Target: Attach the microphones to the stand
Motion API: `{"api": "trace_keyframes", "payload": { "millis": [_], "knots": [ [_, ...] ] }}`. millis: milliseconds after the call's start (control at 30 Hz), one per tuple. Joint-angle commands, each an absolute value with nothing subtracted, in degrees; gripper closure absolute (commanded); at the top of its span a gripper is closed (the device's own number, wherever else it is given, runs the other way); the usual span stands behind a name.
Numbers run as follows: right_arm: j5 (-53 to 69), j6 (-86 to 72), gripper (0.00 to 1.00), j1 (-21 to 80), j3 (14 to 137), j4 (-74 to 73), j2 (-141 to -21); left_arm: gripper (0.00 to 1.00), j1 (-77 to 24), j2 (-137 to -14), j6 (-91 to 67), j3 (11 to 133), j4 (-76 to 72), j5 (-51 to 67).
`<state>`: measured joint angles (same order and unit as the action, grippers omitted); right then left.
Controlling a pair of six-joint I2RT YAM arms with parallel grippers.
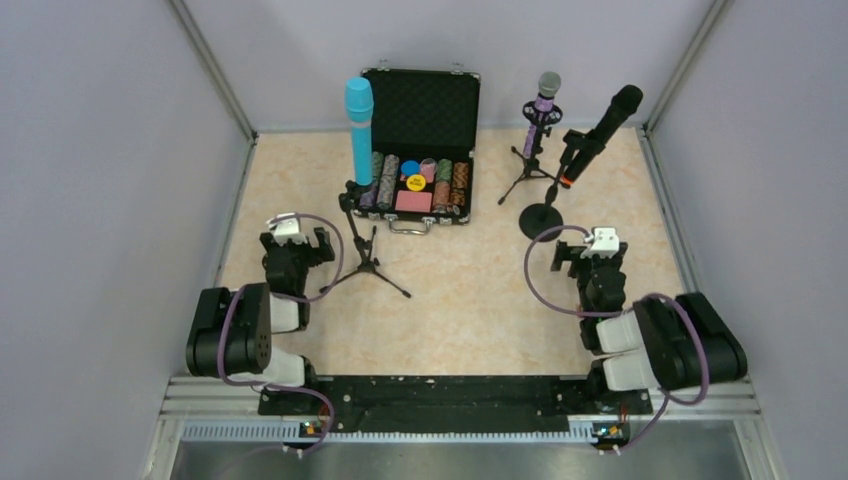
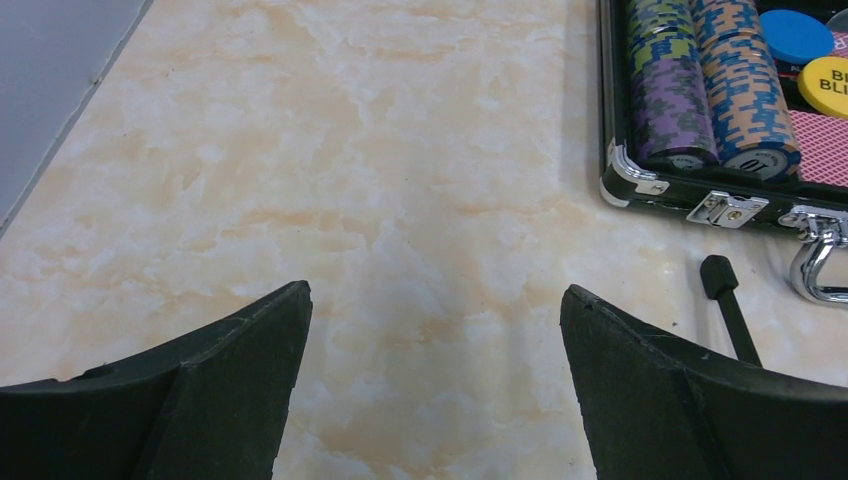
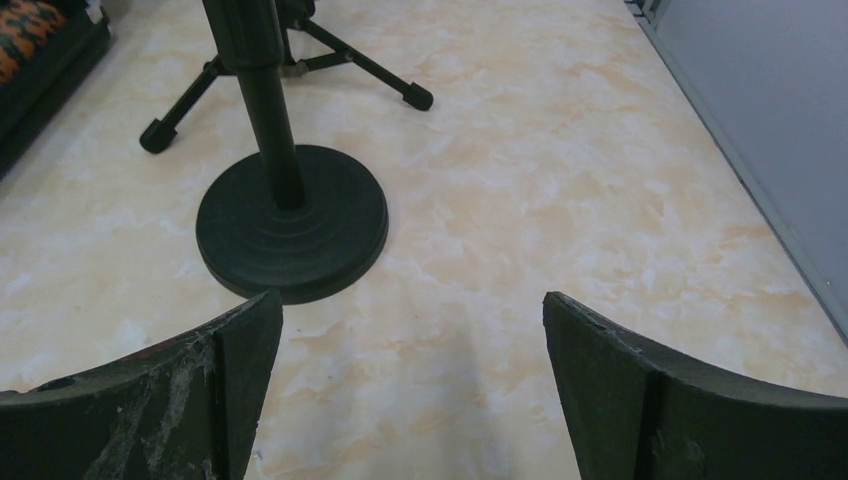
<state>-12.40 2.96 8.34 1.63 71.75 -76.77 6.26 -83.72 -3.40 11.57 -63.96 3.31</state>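
While the turquoise microphone [image 1: 359, 130], purple microphone [image 1: 541, 106] and black microphone [image 1: 600, 130] sit mounted, left gripper [image 2: 435, 292] and right gripper [image 3: 412, 300] gape released

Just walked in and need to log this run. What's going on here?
Nothing is being handled right now. The turquoise microphone, purple microphone and black microphone each sit in a stand. The left gripper and right gripper are open and empty, low over the table, with the arms folded near their bases.
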Motion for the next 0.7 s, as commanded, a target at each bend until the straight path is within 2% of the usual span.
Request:
{"api": "trace_keyframes", "payload": {
  "millis": [0,67,167,500,667],
  "knots": [
    [-14.61,4.97,0.01,7.76,3.71,86.61,-85.18,0.01,6.15,-83.72,-3.89,14.2,-66.12,0.68],
    [-14.13,3.23,0.01,6.91,7.09,75.93,-82.71,0.01,6.16,-83.13,-4.52,16.02,-62.27,-1.39],
    [-16.59,1.0,0.01,5.66,8.95,72.78,-83.23,0.01,6.15,-82.69,-4.77,16.96,-59.1,-1.5],
    [-17.59,0.58,0.01,5.66,9.22,72.95,-83.55,0.01,6.13,-82.81,-4.46,17.29,-58.72,-1.3],
    [-17.59,0.56,0.01,5.63,9.23,72.99,-83.54,0.01,6.06,-83.14,-3.03,18.5,-56.73,2.68]
  ]
}}
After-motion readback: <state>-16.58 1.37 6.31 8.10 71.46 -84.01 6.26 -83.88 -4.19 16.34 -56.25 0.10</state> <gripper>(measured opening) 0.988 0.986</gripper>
